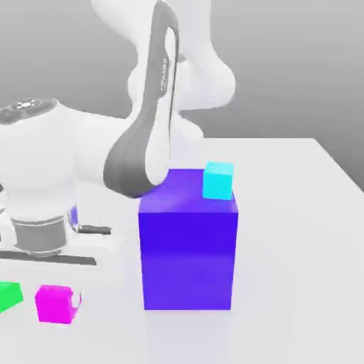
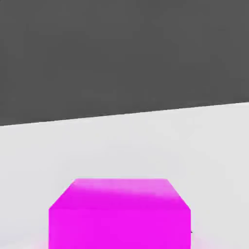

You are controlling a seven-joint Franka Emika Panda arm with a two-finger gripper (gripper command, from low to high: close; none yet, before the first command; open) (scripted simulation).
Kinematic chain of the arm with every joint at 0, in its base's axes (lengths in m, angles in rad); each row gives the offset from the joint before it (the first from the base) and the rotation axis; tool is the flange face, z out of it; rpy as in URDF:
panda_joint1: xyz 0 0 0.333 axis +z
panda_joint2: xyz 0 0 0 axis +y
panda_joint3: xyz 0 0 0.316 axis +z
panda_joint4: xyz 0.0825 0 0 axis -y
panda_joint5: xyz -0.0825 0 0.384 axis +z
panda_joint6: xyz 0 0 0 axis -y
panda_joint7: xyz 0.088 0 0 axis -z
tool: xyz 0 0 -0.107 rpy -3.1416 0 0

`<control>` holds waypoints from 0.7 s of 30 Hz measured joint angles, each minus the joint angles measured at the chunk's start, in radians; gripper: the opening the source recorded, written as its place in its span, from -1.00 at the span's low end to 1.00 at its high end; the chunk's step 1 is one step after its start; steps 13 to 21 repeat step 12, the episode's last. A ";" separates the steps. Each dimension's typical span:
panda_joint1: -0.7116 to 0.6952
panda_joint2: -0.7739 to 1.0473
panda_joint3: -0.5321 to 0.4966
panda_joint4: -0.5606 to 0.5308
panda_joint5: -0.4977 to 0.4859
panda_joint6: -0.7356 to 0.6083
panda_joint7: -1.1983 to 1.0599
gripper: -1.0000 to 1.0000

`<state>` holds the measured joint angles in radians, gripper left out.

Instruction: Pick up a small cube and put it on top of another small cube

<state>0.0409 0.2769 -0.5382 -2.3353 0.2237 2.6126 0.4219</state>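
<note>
Resting on the smooth white table (image 1: 298, 234), the matte magenta cube (image 1: 55, 304); claw fingers apart around it.

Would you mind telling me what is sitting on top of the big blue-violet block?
A small cyan cube sits on the blue-violet block, near its edge on the exterior view's right. The robot arm covers the top's left part.

The big blue block (image 1: 188, 249) stands mid-table (image 1: 306, 234) with a cyan cube (image 1: 218, 180) on its top, blocking passage there. The table toward the exterior view's right edge lies open. Near the front edge, a pink cube (image 1: 55, 304) and a green object (image 1: 8, 295) crowd the left corner beside the arm (image 1: 43, 185).
</note>
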 joint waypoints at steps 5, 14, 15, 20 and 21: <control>-0.117 -0.014 -0.110 -0.063 0.077 -0.018 0.067 -1.00; -0.209 0.104 -0.012 -0.055 0.228 0.066 -0.029 1.00; -0.209 0.104 -0.012 -0.055 0.228 0.066 -0.029 1.00; -0.209 0.104 -0.012 -0.055 0.228 0.066 -0.029 1.00; -0.209 0.104 -0.012 -0.055 0.228 0.066 -0.029 1.00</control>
